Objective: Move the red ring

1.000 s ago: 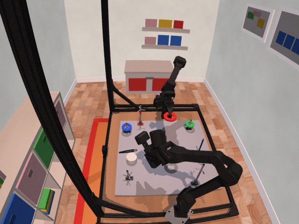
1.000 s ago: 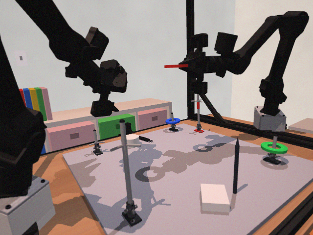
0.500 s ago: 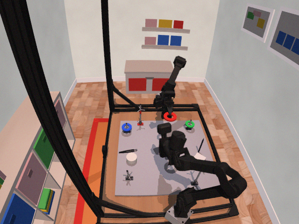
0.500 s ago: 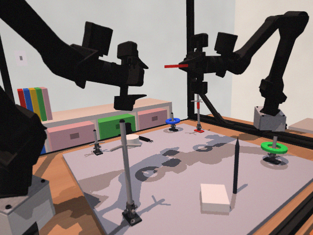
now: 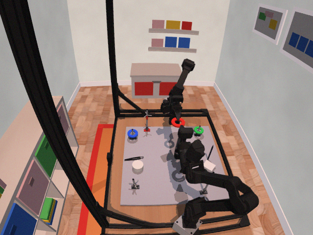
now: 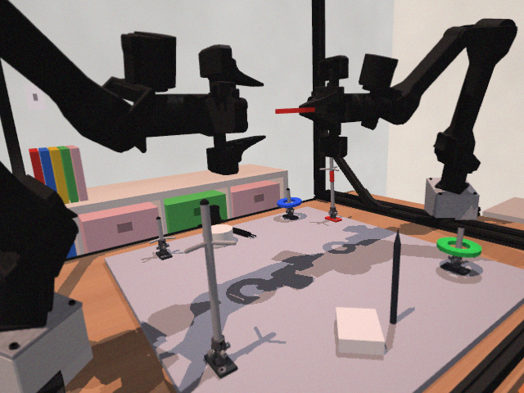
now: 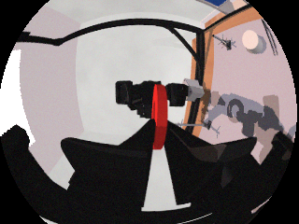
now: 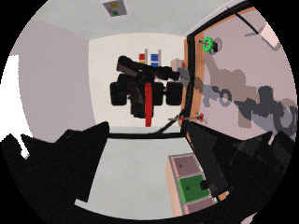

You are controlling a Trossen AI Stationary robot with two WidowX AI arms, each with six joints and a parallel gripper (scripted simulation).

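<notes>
The red ring (image 5: 176, 124) is gripped by its rim in my left gripper (image 5: 177, 117) and held level, high in the air over the far edge of the grey mat. It appears edge-on in the exterior view (image 6: 291, 110) and in the left wrist view (image 7: 159, 115). The post with the red foot (image 5: 146, 124) stands at the far side of the mat, below and to one side of the ring (image 6: 332, 186). My right gripper (image 6: 254, 110) is open and empty at the same height. It faces the ring with a gap between them (image 8: 149, 103).
A blue ring on a post (image 5: 132, 133) and a green ring on a post (image 5: 198, 129) flank the red-footed post. A tall grey post (image 6: 211, 279), a short post (image 6: 160, 241), an upright black pen (image 6: 395, 277), a white block (image 6: 359, 324) and a white cylinder (image 5: 137, 164) stand on the mat.
</notes>
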